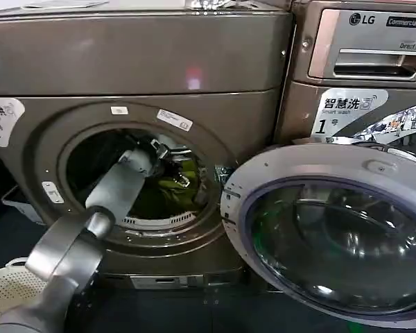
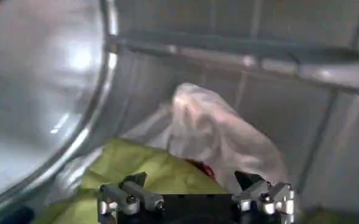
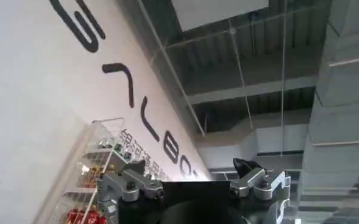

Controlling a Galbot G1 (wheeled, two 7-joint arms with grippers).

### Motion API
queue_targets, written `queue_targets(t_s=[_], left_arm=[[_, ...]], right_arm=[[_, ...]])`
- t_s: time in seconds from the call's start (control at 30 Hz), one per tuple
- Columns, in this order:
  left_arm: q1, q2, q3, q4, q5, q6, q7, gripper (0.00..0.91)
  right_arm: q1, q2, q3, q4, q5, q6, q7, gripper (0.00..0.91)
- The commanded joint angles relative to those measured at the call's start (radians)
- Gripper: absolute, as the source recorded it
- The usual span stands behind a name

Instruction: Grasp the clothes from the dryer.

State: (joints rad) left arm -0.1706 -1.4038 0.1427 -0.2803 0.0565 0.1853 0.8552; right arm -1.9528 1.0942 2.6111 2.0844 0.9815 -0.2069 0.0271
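Inside | left gripper (image 2: 194,198) reaches through the dryer (image 1: 139,62) porthole, fingers spread above the clothes (image 2: 142,170) lying low in the drum | right gripper (image 3: 194,182) fingers spread, pointing at the ceiling | door (image 1: 333,236) swung open

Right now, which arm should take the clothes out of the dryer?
Left. The left gripper is open inside the dryer, over the lime-green garment. The right gripper points up toward the ceiling.
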Motion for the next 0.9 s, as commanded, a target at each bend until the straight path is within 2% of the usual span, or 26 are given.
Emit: queue_targets(t_s=[0.03, 0.47, 0.73, 0.9], left_arm=[[-0.040, 0.008, 0.121, 0.052, 0.095, -0.101, 0.290, 0.907], [-0.048, -0.009, 0.226, 0.092, 0.289, -0.179, 0.328, 0.907], [-0.046, -0.010, 0.255, 0.103, 0.301, -0.232, 0.361, 0.907], [-0.039, -0.011, 0.263, 0.107, 0.304, -0.235, 0.373, 0.907]], right_arm=[[-0.003, -0.002, 0.000, 0.001, 0.001, 0.000, -0.001, 0.907], [0.007, -0.007, -0.017, 0.009, -0.001, 0.000, -0.002, 0.907], [0.013, -0.003, -0.019, 0.011, -0.001, 0.000, -0.002, 0.907], [0.017, 0.000, -0.021, 0.013, -0.001, 0.000, -0.003, 0.907]])
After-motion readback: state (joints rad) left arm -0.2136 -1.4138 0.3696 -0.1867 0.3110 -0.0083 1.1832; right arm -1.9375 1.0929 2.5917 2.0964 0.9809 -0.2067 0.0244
